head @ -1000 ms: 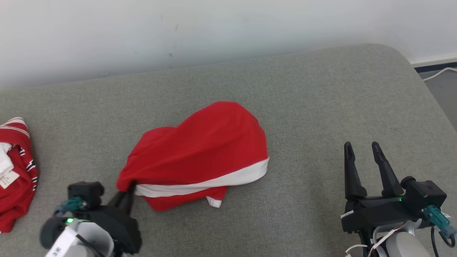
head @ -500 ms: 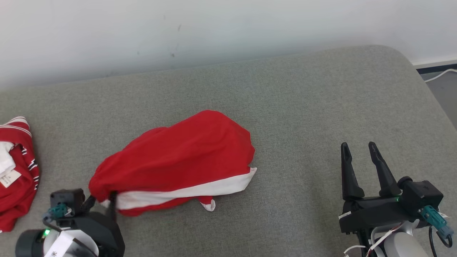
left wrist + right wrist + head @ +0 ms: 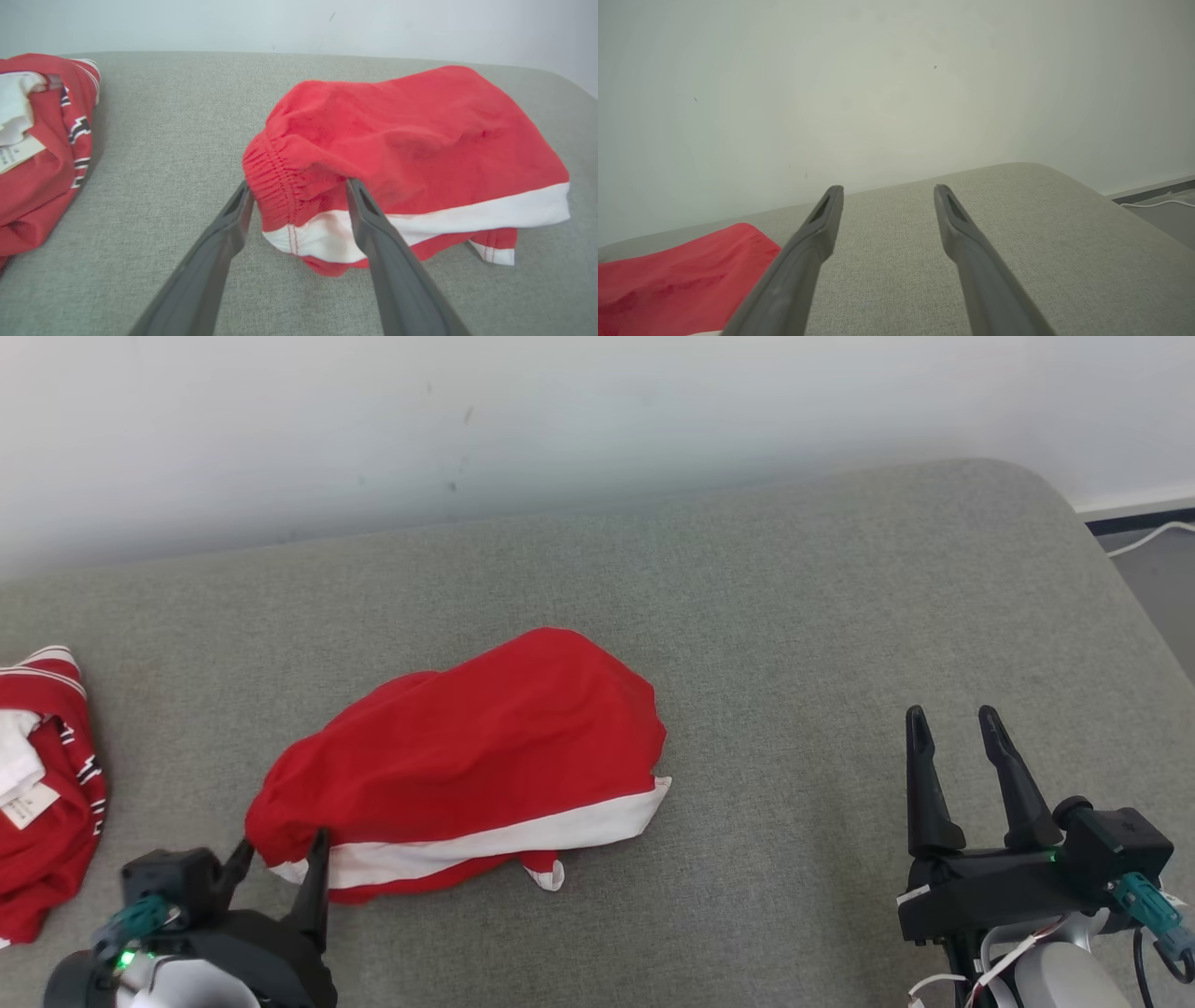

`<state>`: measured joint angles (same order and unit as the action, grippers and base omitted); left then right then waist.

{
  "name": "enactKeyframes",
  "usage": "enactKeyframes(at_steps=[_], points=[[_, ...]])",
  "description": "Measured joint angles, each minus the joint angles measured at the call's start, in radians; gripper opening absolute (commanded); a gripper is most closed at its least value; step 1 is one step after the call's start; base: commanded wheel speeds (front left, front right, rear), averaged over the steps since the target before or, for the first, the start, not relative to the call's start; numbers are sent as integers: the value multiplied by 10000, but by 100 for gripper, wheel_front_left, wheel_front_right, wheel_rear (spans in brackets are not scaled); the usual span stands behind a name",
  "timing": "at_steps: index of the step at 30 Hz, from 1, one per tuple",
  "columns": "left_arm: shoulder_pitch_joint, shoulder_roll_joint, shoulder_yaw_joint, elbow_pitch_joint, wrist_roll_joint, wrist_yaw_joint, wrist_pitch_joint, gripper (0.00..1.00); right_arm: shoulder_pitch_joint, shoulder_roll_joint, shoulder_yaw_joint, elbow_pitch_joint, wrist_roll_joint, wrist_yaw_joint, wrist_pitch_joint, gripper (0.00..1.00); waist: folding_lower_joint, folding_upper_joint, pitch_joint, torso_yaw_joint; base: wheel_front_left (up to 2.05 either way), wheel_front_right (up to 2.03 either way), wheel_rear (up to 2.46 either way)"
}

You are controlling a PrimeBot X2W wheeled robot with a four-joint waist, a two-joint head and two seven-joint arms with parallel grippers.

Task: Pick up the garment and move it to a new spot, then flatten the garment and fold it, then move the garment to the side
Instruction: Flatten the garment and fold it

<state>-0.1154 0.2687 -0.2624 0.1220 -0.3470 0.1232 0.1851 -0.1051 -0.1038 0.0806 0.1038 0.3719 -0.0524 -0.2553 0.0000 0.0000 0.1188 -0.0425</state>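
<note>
My left jaws stand spread, straddling the gathered waistband end of the red garment (image 3: 467, 747). Whether they touch the cloth I cannot quite tell. The garment lies crumpled, white band toward me, mid grey cushion (image 3: 794, 569). My right jaws, also spread, hover empty well to its right. A pile of red striped clothes (image 3: 47, 803) sits at the cushion's left edge.

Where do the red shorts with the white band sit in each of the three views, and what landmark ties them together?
Head view: red shorts left of centre, by the left pincer.
Left wrist view: shorts middle to right, one end between the open fingers.
Right wrist view: shorts in the bottom-left corner.
Shared landmark: grey cushion meeting the white wall.
</note>
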Motion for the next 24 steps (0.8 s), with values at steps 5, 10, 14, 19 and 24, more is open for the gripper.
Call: enactKeyframes(at_steps=[5, 10, 14, 19, 24], points=[[335, -399, 598, -1035, 96, 10, -974, 100, 90, 6, -109, -19, 0, -4, 0, 100, 0, 0, -125, 102, 0, 0, 0], [526, -1009, 999, -1615, 541, 10, -2036, 100, 197, 23, -167, -29, 0, -15, 0, 100, 0, 1, -304, 231, 0, 0, 0], [698, -1513, 1152, -1778, 713, 10, -2890, 100, 276, 75, -169, -50, 0, -17, 0, 100, 0, 1, -492, 313, 0, 0, 0], [706, -1697, 880, -1743, 723, 10, -3737, 100, 294, 130, -121, 8, 0, -17, 0, 100, 0, 1, -738, 340, 0, 0, 0], [1058, -1597, 493, -1076, 673, -190, -3881, 100, 306, 238, -6, 167, 0, -17, 0, 100, 0, 1, -992, 206, 0, 0, 0]])
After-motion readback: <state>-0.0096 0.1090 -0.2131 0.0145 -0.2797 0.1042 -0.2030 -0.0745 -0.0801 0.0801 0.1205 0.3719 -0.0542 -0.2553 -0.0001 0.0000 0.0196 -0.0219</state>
